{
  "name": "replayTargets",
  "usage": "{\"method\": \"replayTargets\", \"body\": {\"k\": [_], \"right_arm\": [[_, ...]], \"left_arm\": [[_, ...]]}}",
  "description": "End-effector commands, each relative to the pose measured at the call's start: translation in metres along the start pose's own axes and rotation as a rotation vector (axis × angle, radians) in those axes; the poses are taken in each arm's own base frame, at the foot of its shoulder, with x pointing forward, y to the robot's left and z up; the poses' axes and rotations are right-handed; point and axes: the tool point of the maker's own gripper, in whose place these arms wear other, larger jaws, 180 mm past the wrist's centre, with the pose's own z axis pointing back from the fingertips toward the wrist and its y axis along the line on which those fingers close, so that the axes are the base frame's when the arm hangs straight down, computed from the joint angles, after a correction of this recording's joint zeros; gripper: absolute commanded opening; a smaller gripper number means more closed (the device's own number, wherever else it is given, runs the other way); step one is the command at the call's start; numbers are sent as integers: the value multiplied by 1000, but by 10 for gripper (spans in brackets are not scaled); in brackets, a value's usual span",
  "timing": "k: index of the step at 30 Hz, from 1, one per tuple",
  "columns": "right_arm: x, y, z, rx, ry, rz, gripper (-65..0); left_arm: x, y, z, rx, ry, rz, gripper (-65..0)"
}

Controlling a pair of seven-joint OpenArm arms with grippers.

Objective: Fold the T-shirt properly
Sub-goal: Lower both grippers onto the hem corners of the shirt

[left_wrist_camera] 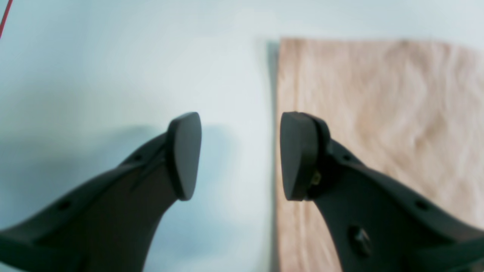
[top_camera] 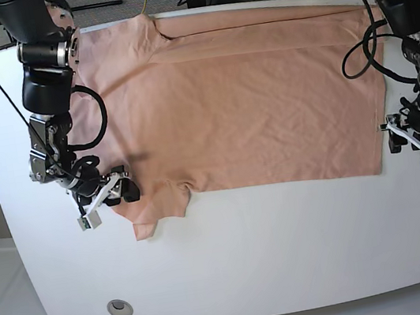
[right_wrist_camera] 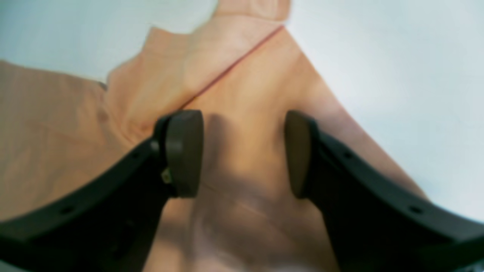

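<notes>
T-shirt (top_camera: pixel 242 104): spread flat across the table's (top_camera: pixel 234 257) far half.
Left gripper (left_wrist_camera: pixel 240 155): jaws apart, empty, straddling the hem edge.
Right gripper (right_wrist_camera: pixel 244 153): jaws apart, empty, over the sleeve.
Technique: pinch both layers fully before lifting.

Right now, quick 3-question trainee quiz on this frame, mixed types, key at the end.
1. True or false: the left gripper is clamped on the T-shirt.
2. The right gripper hovers over which part? A) the hem B) a sleeve C) bare table
3. Fill in: the shirt lies spread out on the ___ table.

Key:
1. False. Its jaws stand open, straddling the straight cloth edge, one pad over bare table, one over fabric.
2. B. It is open over the sleeve at the near corner of the shirt.
3. White.
</notes>
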Motion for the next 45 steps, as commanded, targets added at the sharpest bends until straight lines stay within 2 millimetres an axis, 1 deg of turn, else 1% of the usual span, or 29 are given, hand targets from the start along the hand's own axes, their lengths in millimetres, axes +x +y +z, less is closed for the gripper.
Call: {"method": "replayTargets", "body": {"k": [1, 8, 10, 12, 16, 20, 22, 24, 32, 34, 38, 45], "right_arm": [[18, -6, 2, -20, -17, 43, -320], [19, -6, 0, -19, -15, 46, -318], [20, -5, -1, -18, -16, 45, -318], [20, -5, -2, -24, -18, 54, -314], [19, -6, -3, -29, -18, 53, -314], [18, -8, -2, -36, -21, 45, -311], [18, -9, -2, -40, -27, 41, -309], [16, -14, 1, -55, -27, 19, -310], [14, -8, -1, -43, -28, 16, -312], [10, 0, -3, -19, -16, 34, -313], [8, 4, -5, -11, -14, 34, -314], [1, 10, -8, -3, -9, 16, -315]], "left_arm": [[25, 18, -4, 23, -58, 18, -330], [23, 22, -15, 22, -34, 39, -326], [21, 23, -18, 21, -23, 41, -326], [15, 26, -20, 20, -11, 68, -325], [17, 27, -23, 20, -14, 81, -325], [22, 28, -22, 22, -30, 75, -323], [25, 27, -20, 22, -40, 69, -322], [33, 28, -16, 26, -62, 57, -324], [33, 18, -18, 7, -73, 56, -325], [24, 10, -20, -3, -59, 58, -324], [23, 2, -21, -16, -65, 60, -325], [13, -9, -26, -38, -42, 87, -324]]}}
